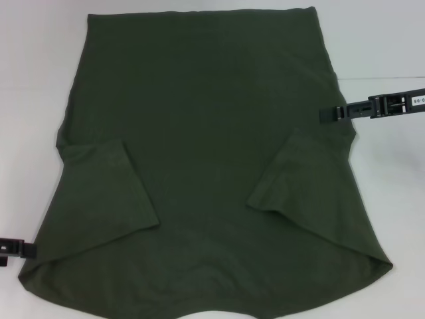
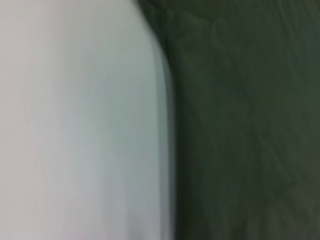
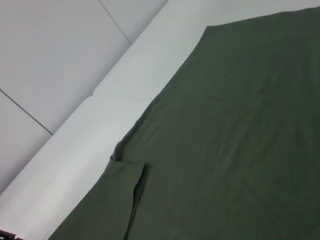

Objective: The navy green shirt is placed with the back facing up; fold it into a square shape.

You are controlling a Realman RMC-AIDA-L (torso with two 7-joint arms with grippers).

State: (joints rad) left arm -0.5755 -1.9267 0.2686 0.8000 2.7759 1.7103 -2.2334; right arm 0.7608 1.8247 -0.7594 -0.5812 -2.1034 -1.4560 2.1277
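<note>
A navy green shirt (image 1: 212, 159) lay spread flat, plain side up, across a white table (image 1: 385, 40), covering most of it — both short sleeves were folded inward onto the body of the shirt. The right gripper (image 1: 327, 114) reached in from the right and hovered over the shirt's right edge just above the folded sleeve, while the left gripper (image 1: 26, 250) sat at the near left corner of the shirt by its edge — whether either gripper's fingers were apart or together could not be told.

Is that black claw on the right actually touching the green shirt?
No. In the head view the right gripper overlaps the navy green shirt's edge, but it hovers above the cloth.
</note>
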